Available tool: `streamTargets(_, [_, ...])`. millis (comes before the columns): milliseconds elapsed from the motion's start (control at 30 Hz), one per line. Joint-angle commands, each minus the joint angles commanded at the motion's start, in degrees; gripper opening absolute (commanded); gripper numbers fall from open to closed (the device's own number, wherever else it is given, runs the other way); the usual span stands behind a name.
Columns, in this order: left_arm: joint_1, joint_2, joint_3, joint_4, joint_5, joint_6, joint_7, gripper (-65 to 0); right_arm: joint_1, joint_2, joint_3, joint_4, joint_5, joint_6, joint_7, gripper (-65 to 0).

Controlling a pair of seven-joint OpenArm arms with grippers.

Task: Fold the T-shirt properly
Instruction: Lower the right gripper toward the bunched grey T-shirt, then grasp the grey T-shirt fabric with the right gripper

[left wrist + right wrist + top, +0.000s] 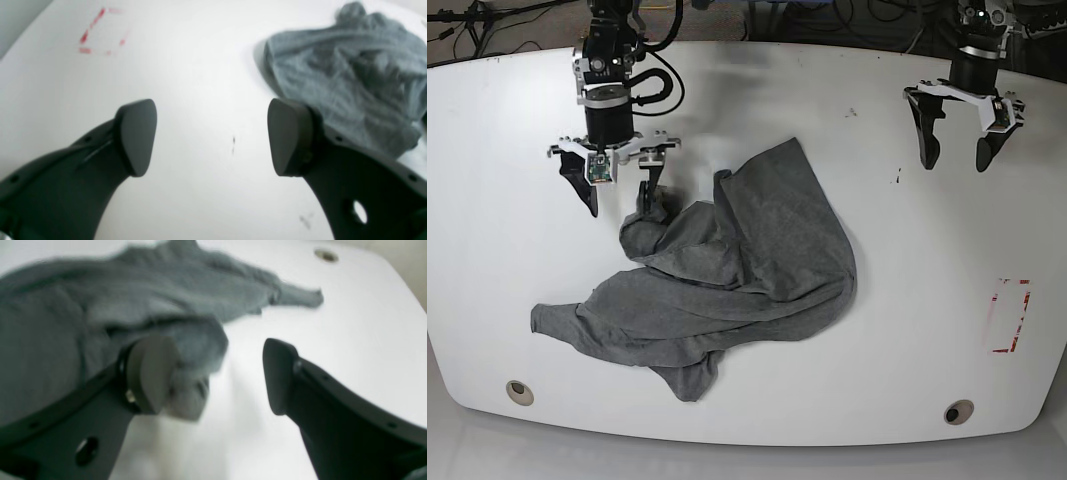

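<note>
- Both pincers are spread wide and hold nothing. The right gripper (pixel 617 185) hangs low at the upper edge of the T-shirt (pixel 727 280); in the right wrist view, one finger (pixel 150 373) seems to touch a raised fold of cloth, while the other stands over bare table.
- This T-shirt is a dark grey knit, lying crumpled near the middle of the white table (pixel 507 120). One part stretches toward a round hole (pixel 519 392) in the table, another bunches up toward the right gripper. No sleeve or hem is clearly laid out.
- I judge the right gripper is placed so to pinch that raised fold, because a standing ridge is easier to take than flat cloth.
- Over at the far side, the left gripper (pixel 957 135) waits well apart from the shirt, above bare table, near a small dark mark (pixel 233 143). Red marks (pixel 1012 315) lie further on that side.
- Folding is not yet begun; the shirt must first be spread flat.
</note>
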Motion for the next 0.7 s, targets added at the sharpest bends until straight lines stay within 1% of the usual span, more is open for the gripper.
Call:
streamTargets(167, [-0.56, 0.15, -0.07, -0.06, 0.07, 0.07, -0.37, -16.7, 1.46, -0.05, -1.4, 0.1, -0.05, 0.44, -2.14, -23.6])
streamTargets(233, [0.06, -0.25, 0.14, -0.22, 0.21, 0.03, -0.05, -16.8, 2.82, 0.04, -1.58, 0.3, -0.11, 0.06, -3.65, -23.0])
streamTargets(567, [1.07, -0.41, 0.53, -0.28, 0.4, -0.02, -0.32, -16.8, 5.17, -0.21, -3.46, 0.18, -0.12, -0.34, -6.61, -22.7])
streamTargets(633, [0.33, -0.33, 0.33, -0.17, 0.38, 0.07, -0.1, -16.9, 8.33, 0.03, -6.05, -0.76, -0.2, -0.2, -8.74, -22.7])
streamTargets(700, [0.4, -0.39, 0.27, -0.1, 0.35, 0.11, -0.07, -16.9, 9.19, 0.08, -6.84, -0.96, -0.25, -0.23, -9.14, -22.7])
